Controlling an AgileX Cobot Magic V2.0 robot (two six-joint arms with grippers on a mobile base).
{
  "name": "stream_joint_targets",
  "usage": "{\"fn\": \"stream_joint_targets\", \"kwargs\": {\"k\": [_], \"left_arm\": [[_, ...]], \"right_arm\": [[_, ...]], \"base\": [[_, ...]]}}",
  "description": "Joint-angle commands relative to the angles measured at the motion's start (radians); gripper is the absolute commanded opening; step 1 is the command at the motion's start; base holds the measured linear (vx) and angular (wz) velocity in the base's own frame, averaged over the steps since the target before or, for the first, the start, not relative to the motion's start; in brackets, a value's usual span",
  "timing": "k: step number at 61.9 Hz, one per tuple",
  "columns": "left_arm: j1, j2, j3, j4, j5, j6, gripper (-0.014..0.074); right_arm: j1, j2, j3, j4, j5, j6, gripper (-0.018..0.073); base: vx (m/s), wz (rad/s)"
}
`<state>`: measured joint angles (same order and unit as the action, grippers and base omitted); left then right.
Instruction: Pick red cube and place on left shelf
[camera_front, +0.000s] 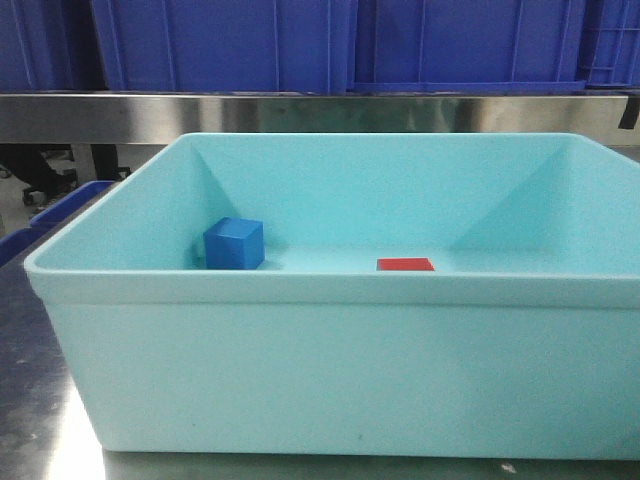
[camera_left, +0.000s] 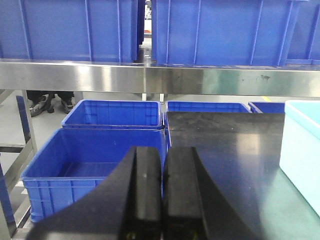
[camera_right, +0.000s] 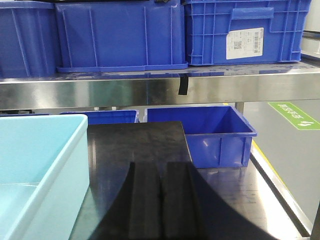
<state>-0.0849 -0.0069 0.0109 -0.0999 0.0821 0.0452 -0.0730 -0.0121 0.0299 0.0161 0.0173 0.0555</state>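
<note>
Two cubes lie in the pale-blue tub (camera_front: 300, 370), the red cube (camera_front: 405, 264) right of the blue cube (camera_front: 234, 244). Closed and empty, the left claw (camera_left: 162, 200) and the right claw (camera_right: 161, 205) sit outside the tub's walls.

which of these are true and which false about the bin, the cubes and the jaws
1. The red cube lies inside the light-blue bin. True.
2. The blue cube touches the red cube. False: they lie apart, with the blue cube to the left.
3. The left gripper has its jaws wide open. False: they are shut, holding nothing.
4. The right gripper has its jaws shut and empty. True.
</note>
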Motion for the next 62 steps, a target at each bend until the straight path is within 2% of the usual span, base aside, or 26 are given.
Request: {"fn": "stream_joint_targets", "kwargs": {"k": [1,28,39,42,62], "left_arm": [[-0.004,-0.012,0.024,-0.001,-0.088,-0.005,0.0101],[-0.004,-0.012,0.024,-0.001,-0.088,-0.005,0.0102],[-0.004,-0.012,0.024,-0.001,-0.088,-0.005,0.0102],[-0.004,-0.012,0.024,-0.001,-0.088,-0.005,0.0102],[-0.004,-0.012,0.024,-0.001,-0.088,-0.005,0.0102]], "right_arm": [[-0.004,-0.016,-0.025,-0.004,-0.082,-0.007,0.0046],[-0.004,-0.016,-0.025,-0.004,-0.082,-0.007,0.0046],[-0.005,-0.016,-0.025,-0.173,-0.093,-0.042,0.0046],[-0.005,-0.016,-0.025,-0.194,-0.091,-0.042,0.0046],[-0.005,-0.016,-0.025,-0.192,-0.134,-0.041,0.0046]], "base": [[0.0,0.0],[0.0,0.0],[0.0,0.0],[0.0,0.0],[0.0,0.0]]}}
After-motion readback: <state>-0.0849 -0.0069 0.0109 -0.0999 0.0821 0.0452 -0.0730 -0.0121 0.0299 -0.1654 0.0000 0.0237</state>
